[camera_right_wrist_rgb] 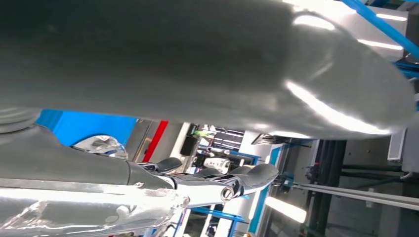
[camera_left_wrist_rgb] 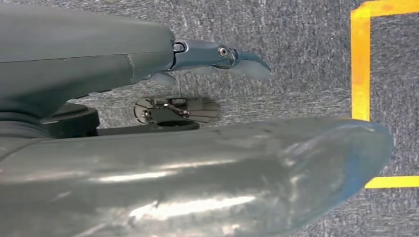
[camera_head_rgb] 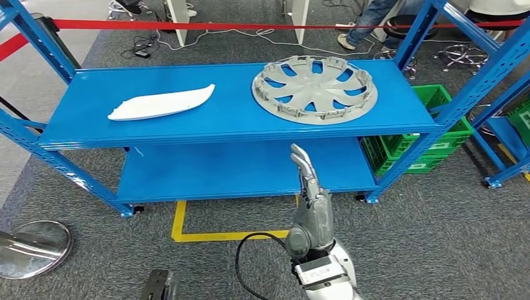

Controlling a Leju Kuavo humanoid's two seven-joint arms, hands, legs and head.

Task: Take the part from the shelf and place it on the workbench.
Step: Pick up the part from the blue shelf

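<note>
Raised in front of the robot, the right hand (camera_head_rgb: pixel 310 199) holds nothing, its fingers stretched forward and lying close together, pointing at the near edge of the blue metal shelf (camera_head_rgb: pixel 187 125). It is short of the top board and touches neither part there. On the right side of that board lies a round grey plastic wheel cover (camera_head_rgb: pixel 314 89), flat with its spokes up; on the left lies a long white curved trim piece (camera_head_rgb: pixel 161 104), well apart from it. Which of the two is the wanted part I cannot tell, though the hand is nearer the wheel cover. The left hand (camera_left_wrist_rgb: pixel 217 54) hangs low over grey carpet and yellow floor tape (camera_left_wrist_rgb: pixel 360 64), fingers straight and empty. By my reading, the reach is only beginning: next the right hand must rise above the board's edge and spread before gripping.
</note>
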